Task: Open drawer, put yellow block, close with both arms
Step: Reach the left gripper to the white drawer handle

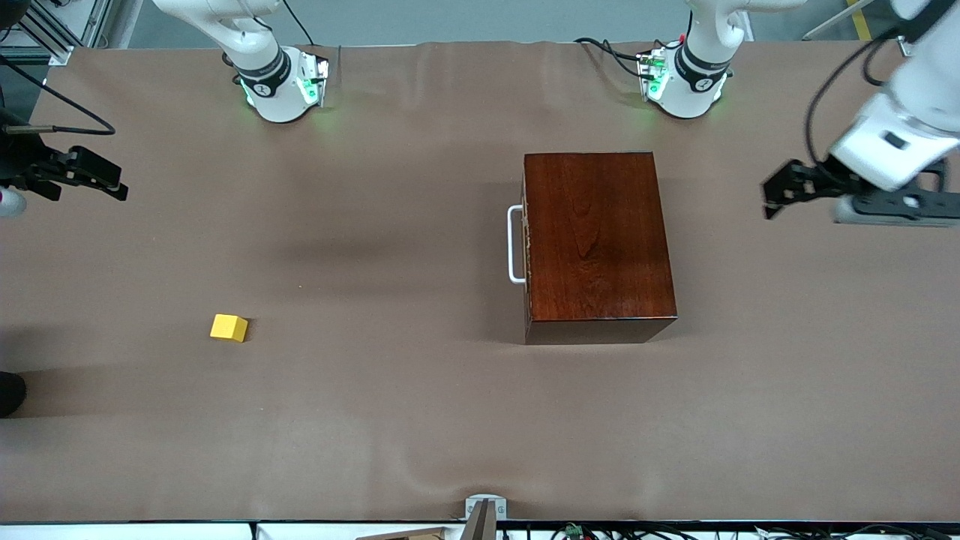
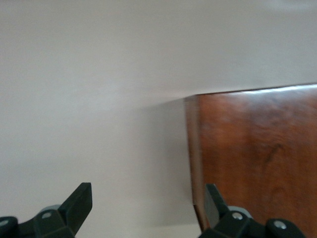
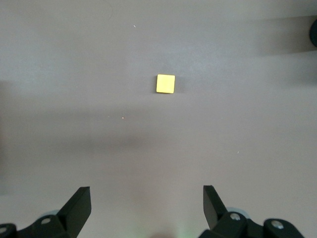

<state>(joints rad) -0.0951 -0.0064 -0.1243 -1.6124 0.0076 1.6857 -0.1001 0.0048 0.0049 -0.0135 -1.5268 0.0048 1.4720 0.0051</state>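
The dark reddish-brown wooden box (image 1: 596, 240) stands toward the left arm's end of the table. Its drawer is shut, and the white bar handle (image 1: 514, 244) faces the right arm's end. The yellow block (image 1: 229, 328) lies on the cloth toward the right arm's end, nearer to the front camera than the box. My left gripper (image 1: 774, 196) is open and empty, above the table off the box's end away from the handle. The left wrist view shows the box (image 2: 257, 153) past my left gripper (image 2: 148, 203). My right gripper (image 1: 112, 184) is open and empty at the right arm's end. The right wrist view shows the block (image 3: 165, 84) well ahead of my right gripper (image 3: 147, 206).
A brown cloth (image 1: 390, 405) covers the table. The arm bases (image 1: 281, 82) (image 1: 682, 79) stand along the edge farthest from the front camera. A small metal bracket (image 1: 485, 510) sits at the edge nearest that camera. A dark object (image 1: 9, 391) shows at the right arm's end.
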